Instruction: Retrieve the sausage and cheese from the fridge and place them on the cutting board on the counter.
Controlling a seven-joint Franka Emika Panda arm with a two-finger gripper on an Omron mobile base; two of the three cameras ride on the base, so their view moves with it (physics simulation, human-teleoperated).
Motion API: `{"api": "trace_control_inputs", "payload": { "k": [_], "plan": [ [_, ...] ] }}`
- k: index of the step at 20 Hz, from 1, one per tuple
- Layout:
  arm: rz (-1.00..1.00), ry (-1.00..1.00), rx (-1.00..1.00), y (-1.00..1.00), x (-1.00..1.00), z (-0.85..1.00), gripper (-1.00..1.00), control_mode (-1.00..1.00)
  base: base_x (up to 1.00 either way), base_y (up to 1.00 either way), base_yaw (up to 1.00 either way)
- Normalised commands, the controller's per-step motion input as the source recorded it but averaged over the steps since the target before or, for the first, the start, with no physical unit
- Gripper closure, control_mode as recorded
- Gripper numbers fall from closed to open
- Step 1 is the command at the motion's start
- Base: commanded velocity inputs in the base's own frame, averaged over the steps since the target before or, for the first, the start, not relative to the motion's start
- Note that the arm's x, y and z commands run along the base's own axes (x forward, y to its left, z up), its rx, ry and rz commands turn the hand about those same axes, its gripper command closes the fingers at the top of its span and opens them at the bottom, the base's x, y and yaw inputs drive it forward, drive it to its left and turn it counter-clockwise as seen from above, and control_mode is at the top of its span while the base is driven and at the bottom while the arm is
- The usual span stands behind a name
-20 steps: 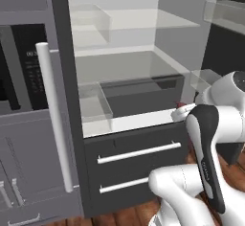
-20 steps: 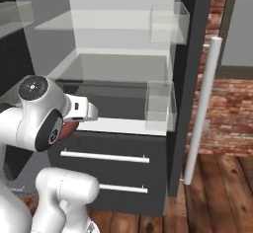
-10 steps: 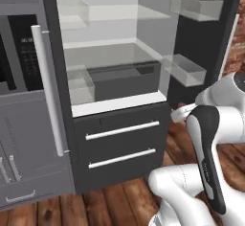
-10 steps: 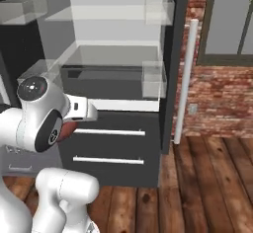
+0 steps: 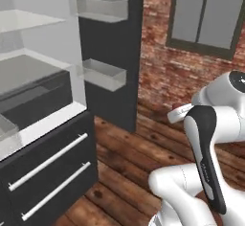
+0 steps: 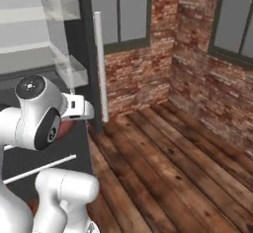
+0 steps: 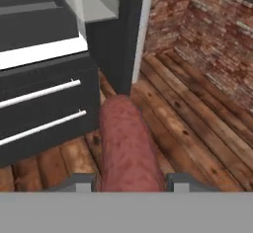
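Sausage [image 7: 127, 145] pinched near one end between the gripper [image 7: 129, 181] fingers, jutting ahead of the hand; judged light, soft, rounded, slippery — a mid-length hold would resist pivoting.

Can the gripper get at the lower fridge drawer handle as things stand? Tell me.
Probably not: the gripper is shut on the sausage, and the lower drawer handle sits off to one side across open floor.

No readable text

No lettering, label, brand, number or sign could be read on anything in the three views at this moment.
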Motion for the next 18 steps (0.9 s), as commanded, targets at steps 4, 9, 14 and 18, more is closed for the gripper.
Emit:
{"api": "trace_control_inputs", "payload": {
  "k": [4,9,14,18],
  "plan": [
    [0.0,0.0,0.0,0.0,0.0,0.0,1.0,1.0,0.0,0.02,-1.0],
    [0.0,0.0,0.0,0.0,0.0,0.0,1.0,1.0,0.0,0.01,-1.0],
    [0.0,0.0,0.0,0.0,0.0,0.0,1.0,1.0,0.01,0.0,-0.99],
    [0.0,0.0,0.0,0.0,0.0,0.0,1.0,1.0,0.12,0.0,-0.9]
  ]
}}
